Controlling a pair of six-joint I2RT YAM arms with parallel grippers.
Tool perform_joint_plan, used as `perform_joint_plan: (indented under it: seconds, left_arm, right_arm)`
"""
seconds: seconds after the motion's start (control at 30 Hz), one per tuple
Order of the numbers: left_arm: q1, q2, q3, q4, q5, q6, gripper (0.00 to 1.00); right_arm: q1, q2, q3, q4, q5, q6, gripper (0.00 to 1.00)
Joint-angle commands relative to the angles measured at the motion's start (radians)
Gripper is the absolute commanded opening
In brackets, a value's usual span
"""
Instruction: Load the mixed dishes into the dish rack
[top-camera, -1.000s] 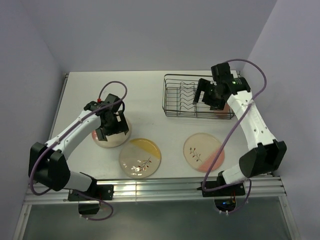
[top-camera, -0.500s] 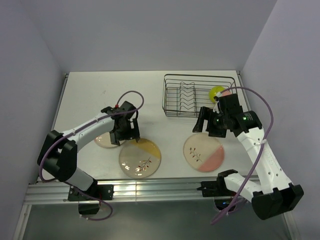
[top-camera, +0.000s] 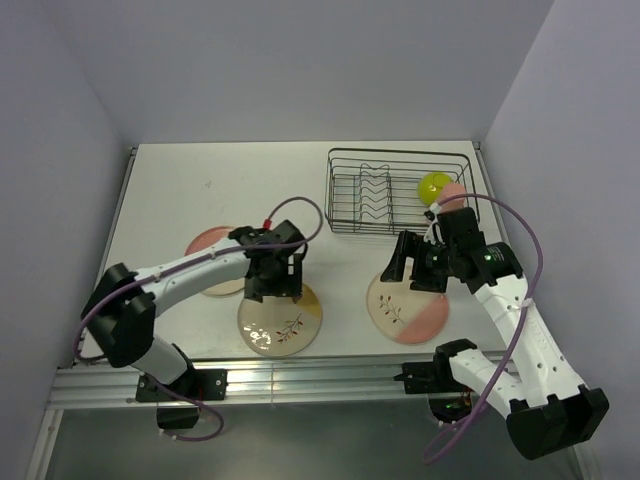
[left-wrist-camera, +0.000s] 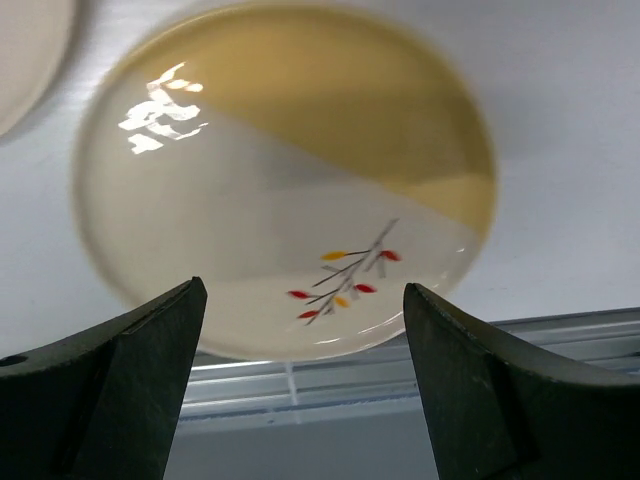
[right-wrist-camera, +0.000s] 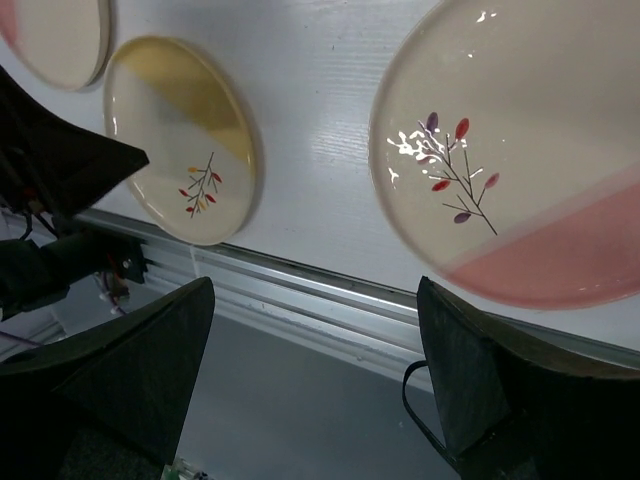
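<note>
Status, left arm: the left gripper (left-wrist-camera: 300, 300) is open wide with nothing between its fingers. It hangs over the yellow plate (left-wrist-camera: 280, 180), above that plate's far rim in the top view. The wrist view shows most of the plate between the two fingertips, with the sprig motif toward the near side. No contact with the plate is visible.

Status, right arm: the right gripper (right-wrist-camera: 315, 290) is also spread wide and empty. It is positioned above the table (top-camera: 200, 180) at the far-left edge of the pink plate (right-wrist-camera: 520, 150). The fingers do not touch the plate.

Dishes outside the rack:
- The yellow plate lies flat at near centre, just beside the rail (top-camera: 330, 378) at the table's near edge.
- The pink plate lies flat at near right, well apart from the yellow plate, with its pink segment toward the near right.
- The third plate (top-camera: 210, 241) lies flat to the left of the yellow plate and farther back. It is partly hidden by the left arm, and its pink segment faces the far side.

Rack: the rack (top-camera: 345, 190) stands at far right, beyond the pink plate. Its wavy dividers occupy the centre and hold no plate.

Dishes in the rack: the bowl (top-camera: 434, 186) sits in the right section, beside the dividers. The cup (top-camera: 453, 192) is just to the right of the bowl and partly covered by the right arm.
</note>
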Motion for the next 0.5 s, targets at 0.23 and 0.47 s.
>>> perform_joint_plan:
  seconds: [0.23, 0.47]
  left_arm:
    - [-0.295, 0.359, 0.3, -0.035, -0.193, -0.014, 0.86]
    - [-0.372, 0.422, 0.238, -0.012, -0.311, -0.061, 0.82]
  right_arm:
    - [0.005, -0.023, 0.078, 0.008, 0.04, 0.021, 0.89]
    - [0.005, -0.121, 0.057, -0.032, 0.063, 0.058, 0.89]
